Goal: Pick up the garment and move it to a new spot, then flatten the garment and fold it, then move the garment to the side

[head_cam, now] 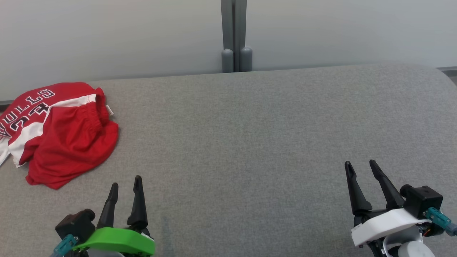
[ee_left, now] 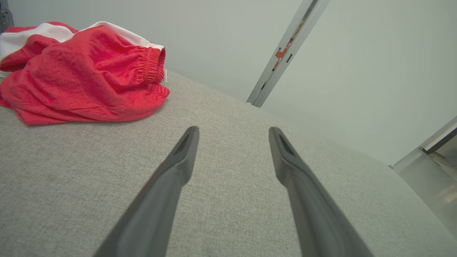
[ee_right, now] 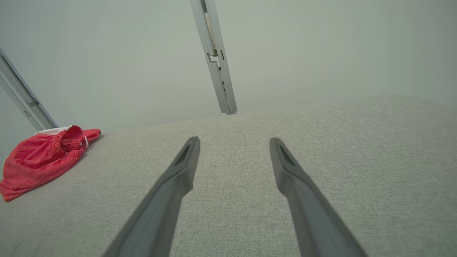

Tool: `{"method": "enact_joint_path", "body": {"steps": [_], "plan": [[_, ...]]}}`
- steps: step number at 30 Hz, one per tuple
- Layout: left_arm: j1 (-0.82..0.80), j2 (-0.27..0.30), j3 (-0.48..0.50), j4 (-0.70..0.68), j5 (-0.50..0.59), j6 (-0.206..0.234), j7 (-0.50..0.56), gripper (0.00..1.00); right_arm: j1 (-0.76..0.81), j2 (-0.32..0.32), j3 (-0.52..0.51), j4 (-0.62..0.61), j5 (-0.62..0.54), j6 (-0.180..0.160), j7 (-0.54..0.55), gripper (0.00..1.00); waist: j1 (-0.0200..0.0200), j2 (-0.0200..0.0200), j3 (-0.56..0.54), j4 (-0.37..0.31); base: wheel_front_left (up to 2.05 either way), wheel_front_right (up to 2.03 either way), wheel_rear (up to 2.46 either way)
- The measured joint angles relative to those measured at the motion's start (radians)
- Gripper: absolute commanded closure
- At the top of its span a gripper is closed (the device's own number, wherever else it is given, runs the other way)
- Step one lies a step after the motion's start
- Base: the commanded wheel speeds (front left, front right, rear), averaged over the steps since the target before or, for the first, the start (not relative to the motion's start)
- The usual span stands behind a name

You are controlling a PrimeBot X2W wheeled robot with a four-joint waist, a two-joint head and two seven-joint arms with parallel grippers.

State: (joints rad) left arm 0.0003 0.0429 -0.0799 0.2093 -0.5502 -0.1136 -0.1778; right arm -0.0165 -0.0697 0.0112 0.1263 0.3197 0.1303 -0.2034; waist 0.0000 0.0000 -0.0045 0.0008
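Note:
The garment (head_cam: 60, 134) is a pair of red shorts with white stripes and dark lettering, lying crumpled at the far left of the grey padded table (head_cam: 250, 125). My left gripper (head_cam: 125, 182) hovers open near the front edge, a short way to the right of and below the garment, holding nothing. In the left wrist view the garment (ee_left: 85, 75) lies up and to the left of the open left gripper (ee_left: 234, 132). My right gripper (head_cam: 360, 164) stands open at the lower right, far from the cloth. The right wrist view shows the garment (ee_right: 39, 160) at far left and the empty right gripper (ee_right: 234, 142).
A pale wall with a grey vertical post (head_cam: 234, 35) runs behind the table's far edge. The table's rounded right corner (head_cam: 439, 71) shows at the upper right. Grey cloth surface spreads between the two grippers.

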Motion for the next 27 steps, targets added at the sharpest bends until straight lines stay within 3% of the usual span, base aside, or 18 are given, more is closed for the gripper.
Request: {"method": "enact_joint_path", "body": {"steps": [27], "plan": [[0.010, 0.002, -0.024, 0.063, 0.167, -0.009, -0.057, 0.00, 0.009, 0.015, -0.024, 0.025, -0.230, 0.000, -0.039, 0.00, 0.0000, 0.0000, -0.001, 0.005, 0.00, 0.00, 0.00]]}}
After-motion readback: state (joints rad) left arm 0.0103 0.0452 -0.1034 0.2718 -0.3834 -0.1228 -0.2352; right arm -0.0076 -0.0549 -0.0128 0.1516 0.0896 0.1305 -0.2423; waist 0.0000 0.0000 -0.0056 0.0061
